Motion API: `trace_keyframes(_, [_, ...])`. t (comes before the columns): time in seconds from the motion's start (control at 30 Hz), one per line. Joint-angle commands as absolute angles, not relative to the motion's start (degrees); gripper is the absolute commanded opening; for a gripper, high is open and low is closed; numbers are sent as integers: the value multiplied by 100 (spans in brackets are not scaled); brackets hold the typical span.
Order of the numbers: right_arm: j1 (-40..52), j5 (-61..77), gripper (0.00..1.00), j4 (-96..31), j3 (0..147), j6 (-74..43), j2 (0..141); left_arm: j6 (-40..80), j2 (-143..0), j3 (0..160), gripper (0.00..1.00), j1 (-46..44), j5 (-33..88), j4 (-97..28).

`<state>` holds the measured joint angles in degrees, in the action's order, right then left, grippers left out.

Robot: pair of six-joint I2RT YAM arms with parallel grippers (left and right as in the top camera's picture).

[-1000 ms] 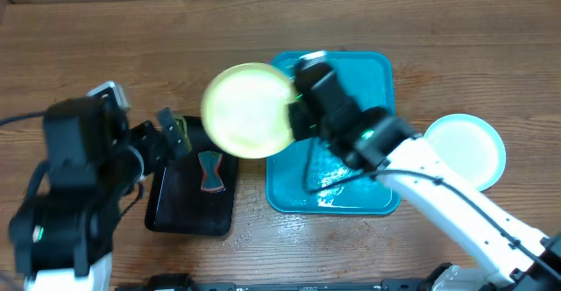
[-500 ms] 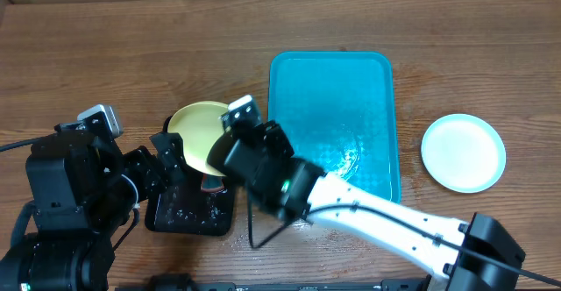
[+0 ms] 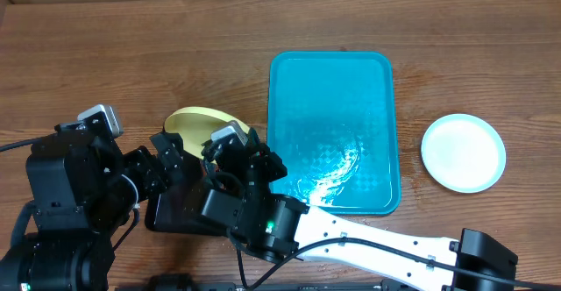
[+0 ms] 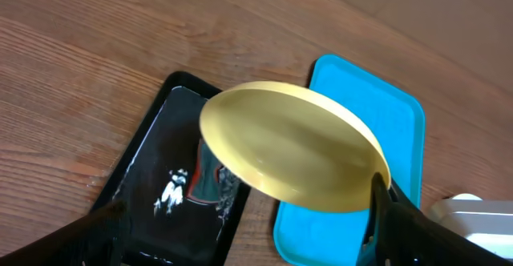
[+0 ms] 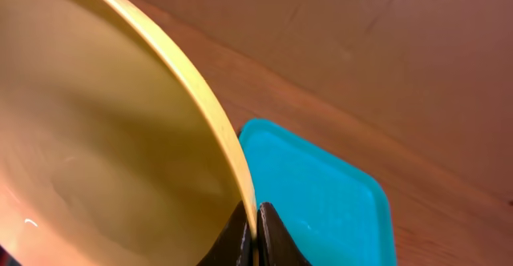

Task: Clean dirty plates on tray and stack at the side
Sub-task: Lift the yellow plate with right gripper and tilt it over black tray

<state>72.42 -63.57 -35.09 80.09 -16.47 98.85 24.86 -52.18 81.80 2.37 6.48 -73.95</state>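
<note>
Yellow plate [image 4: 288, 158] — round, pale, tilted — rim pinched by right tool [image 5: 256, 222].

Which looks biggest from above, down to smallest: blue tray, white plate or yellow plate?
1. Blue tray, clearly largest.
2. White plate.
3. Yellow plate, though unsure: it is tilted, partly hidden and held nearer the camera.
</note>
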Motion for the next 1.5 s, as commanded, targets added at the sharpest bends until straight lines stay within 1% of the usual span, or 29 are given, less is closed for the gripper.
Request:
trace_keyframes(0.0, [7275,-6766,4,-3454,8086,-1599,9773,2375,-5212,8248,100,266,690,-7393])
trace_keyframes(0.87, [7384,-6768,4,-3433,8086,-1597,9773,2375,-5212,8248,100,266,690,-7393])
trace_keyframes(1.1, [7489,-6816,4,-3430,8086,-1194,9773,2375,-5212,8248,100,266,690,-7393])
trace_keyframes(1.33, [7494,-7470,4,-3273,8086,-1170,9773,2375,-5212,8248,100,266,690,-7393])
trace_keyframes(1.47, [7494,-7581,4,-3258,8086,-1173,9773,2375,-5212,8248,100,266,690,-7393])
